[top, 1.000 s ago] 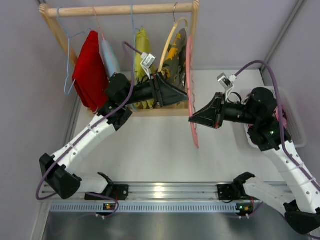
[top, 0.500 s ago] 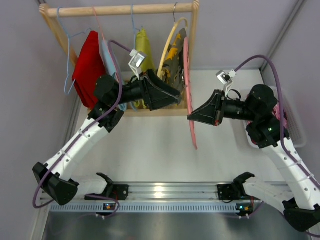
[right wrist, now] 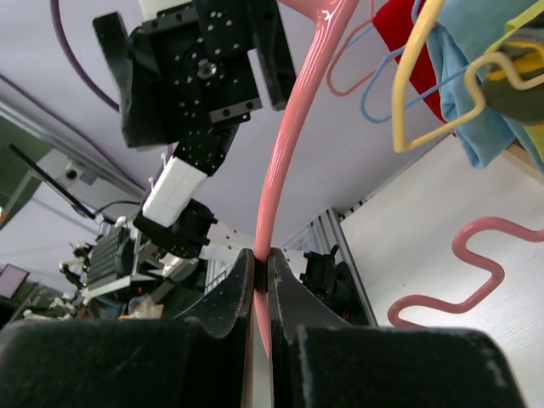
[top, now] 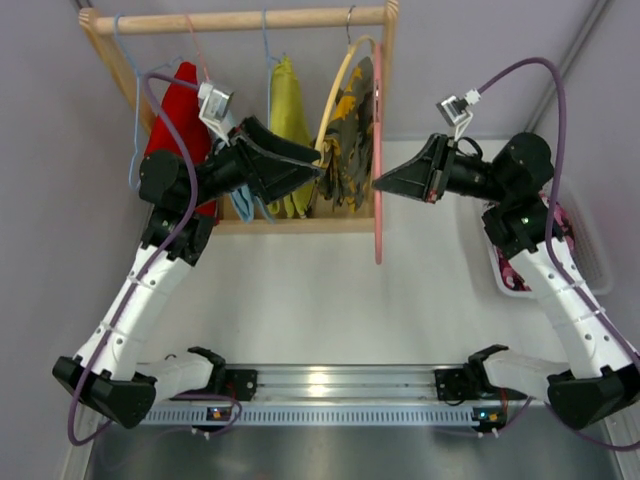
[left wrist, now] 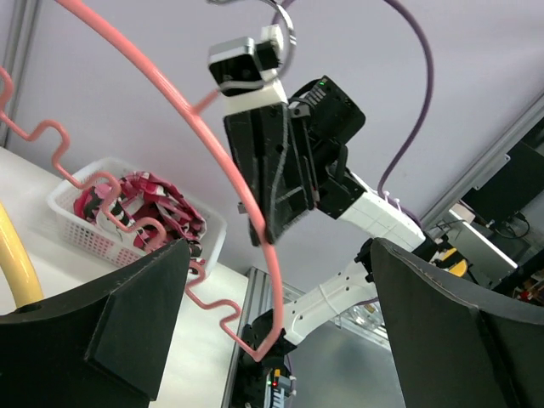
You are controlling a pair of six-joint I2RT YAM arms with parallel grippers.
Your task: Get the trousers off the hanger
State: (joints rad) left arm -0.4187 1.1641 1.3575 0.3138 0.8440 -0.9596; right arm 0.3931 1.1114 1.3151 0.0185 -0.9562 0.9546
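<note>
The worktop (top: 300, 300) spreads from the rack (top: 250, 20) at its far edge to the arm bases. The camouflage trousers (top: 350, 140) hang on a yellow hanger (top: 335, 88) near the rack's right post. The pink patterned trousers (left wrist: 136, 204) lie in a basket (left wrist: 68, 223) at the right edge. The right tool (top: 378, 182) is clenched on a pink hanger (top: 378, 235) beside that post. The left tool (top: 314, 170), spread wide, holds nothing, close to the camouflage trousers.

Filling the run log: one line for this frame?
right pincer: shut on pink hanger, bare | left pincer: open by camouflage trousers, on yellow hanger | pink patterned trousers: in white basket
</note>
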